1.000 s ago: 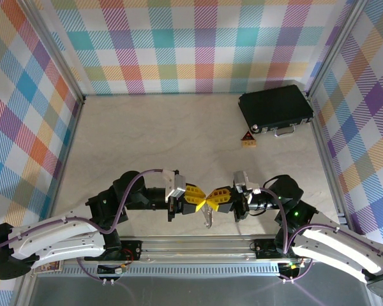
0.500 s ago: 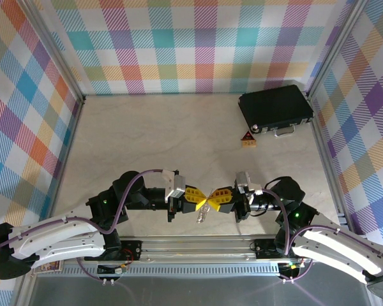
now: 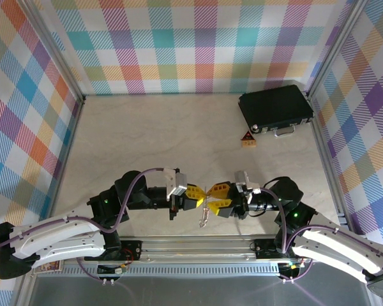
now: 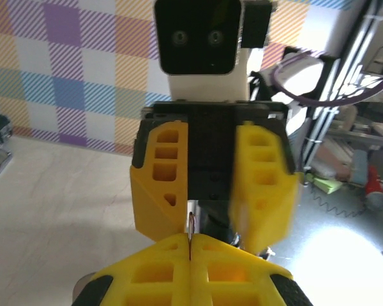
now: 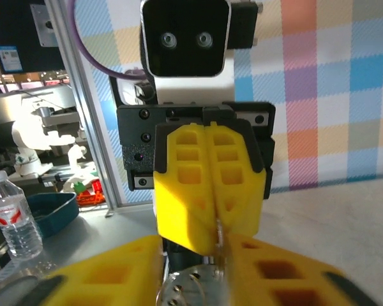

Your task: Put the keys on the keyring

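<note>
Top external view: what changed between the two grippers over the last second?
The right gripper opened, its fingers spreading off the keyring. The left gripper finished closing on it, so the keyring now hangs from the left gripper alone. Both grippers stayed where they met. The black case and orange block did not move.

Black case [image 3: 276, 108] far-right corner, sm orange triangular block [image 3: 247, 139] just in front, apart
</note>
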### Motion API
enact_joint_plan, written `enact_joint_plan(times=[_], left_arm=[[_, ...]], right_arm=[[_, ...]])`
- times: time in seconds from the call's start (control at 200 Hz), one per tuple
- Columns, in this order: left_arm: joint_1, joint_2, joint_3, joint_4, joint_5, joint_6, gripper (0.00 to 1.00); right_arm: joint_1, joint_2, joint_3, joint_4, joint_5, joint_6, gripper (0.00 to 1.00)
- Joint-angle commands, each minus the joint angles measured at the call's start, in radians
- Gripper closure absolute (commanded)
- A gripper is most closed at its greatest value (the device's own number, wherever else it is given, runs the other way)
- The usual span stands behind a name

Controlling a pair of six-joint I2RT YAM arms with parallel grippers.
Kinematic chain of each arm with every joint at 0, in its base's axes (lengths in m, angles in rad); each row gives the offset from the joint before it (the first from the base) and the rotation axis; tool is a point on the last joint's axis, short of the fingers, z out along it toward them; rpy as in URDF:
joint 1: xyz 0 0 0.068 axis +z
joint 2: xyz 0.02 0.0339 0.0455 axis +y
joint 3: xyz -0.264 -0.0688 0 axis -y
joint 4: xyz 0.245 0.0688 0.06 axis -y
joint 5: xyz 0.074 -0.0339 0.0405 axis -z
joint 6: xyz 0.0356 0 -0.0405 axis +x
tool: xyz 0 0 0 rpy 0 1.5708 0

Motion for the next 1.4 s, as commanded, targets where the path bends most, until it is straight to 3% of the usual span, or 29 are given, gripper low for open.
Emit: enact_joint_plan(times=[0.0, 0.15, 0.38, 0.605, 0.84, 1.135, 1.395], left_arm=[[-0.001, -0.002, 0.025, -0.02, -0.08, -0.002, 1.0], [-0.001, -0.001, 0.05, -0.056, -0.14, -0.022, 1.0], [0.011, -0.02, 0.041, -0.078, -0.33, -0.052, 1.0], [0.074, 0.012, 0.021, -0.018, -0.426, -0.147, 1.0], [0.275, 0.058, 0.001, 0.027, -0.39, -0.296, 1.0], [0.442, 0.057, 0.001, 0.044, -0.355, -0.272, 1.0], [0.602, 0.033, -0.018, 0.028, -0.329, -0.288, 1.0]], right_arm=[[0.006, -0.005, 0.058, -0.091, 0.054, -0.009, 0.47], [0.006, -0.037, 0.096, -0.241, 0.149, -0.014, 0.2], [-0.006, -0.029, 0.115, -0.402, 0.344, 0.025, 0.03], [-0.026, 0.099, 0.135, -0.482, 0.44, 0.078, 0.01], [-0.028, 0.294, 0.13, -0.383, 0.404, 0.079, 0.03], [-0.029, 0.614, 0.175, -0.228, 0.331, 0.074, 0.08], [-0.028, 0.879, 0.306, -0.228, 0.343, 0.174, 0.21]])
